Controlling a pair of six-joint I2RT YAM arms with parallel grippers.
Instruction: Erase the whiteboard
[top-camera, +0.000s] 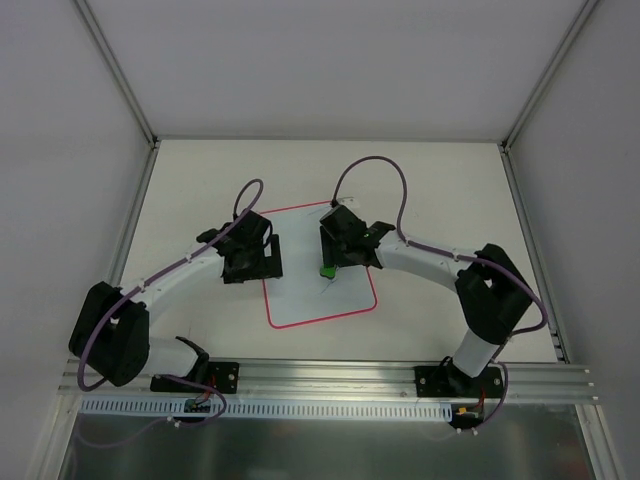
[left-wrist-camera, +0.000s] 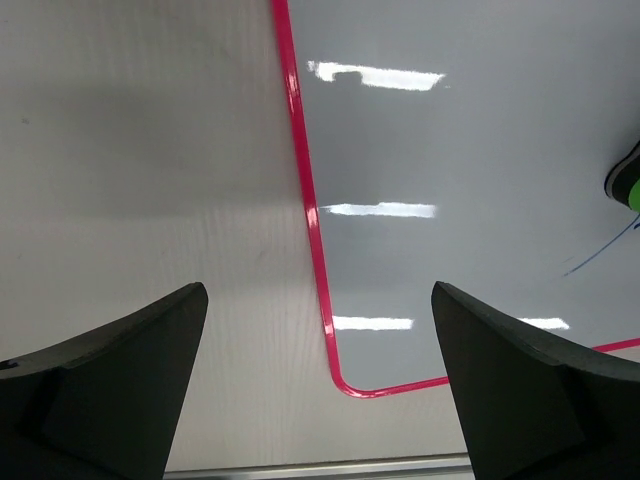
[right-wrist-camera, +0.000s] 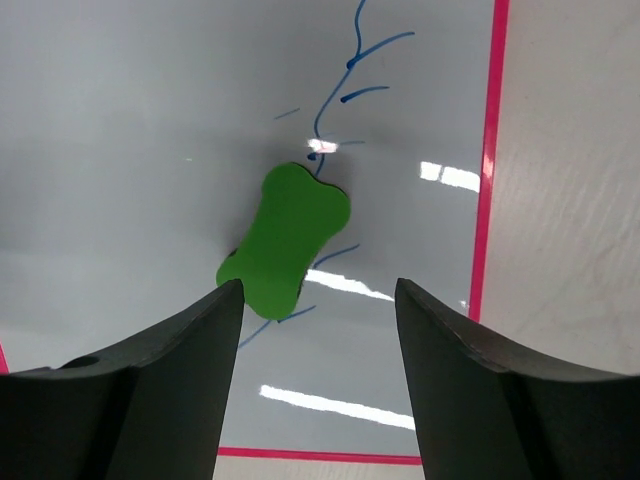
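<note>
The right gripper (right-wrist-camera: 318, 290) hangs with its 2 fingers spread and empty over the whiteboard (right-wrist-camera: 150, 120), which lies flat on the table (top-camera: 200, 180) between the 2 arms. The green block (right-wrist-camera: 285, 240) rests on the board just ahead of the fingertips, closer to the finger on the left of the wrist view than to the other. Its long axis runs roughly along the gripper's forward direction, tilted slightly off it, so its narrow waist faces the gap. Blue pen lines (right-wrist-camera: 335, 110) trail out past the block, further ahead of the gripper.

The left gripper (left-wrist-camera: 318, 290), also spread and holding nothing, straddles the board's near-corner pink rim, with the block well off to its far side. The right arm is plainly the nearer. A small sideways correction looks needed before the fingers close across the waist.
</note>
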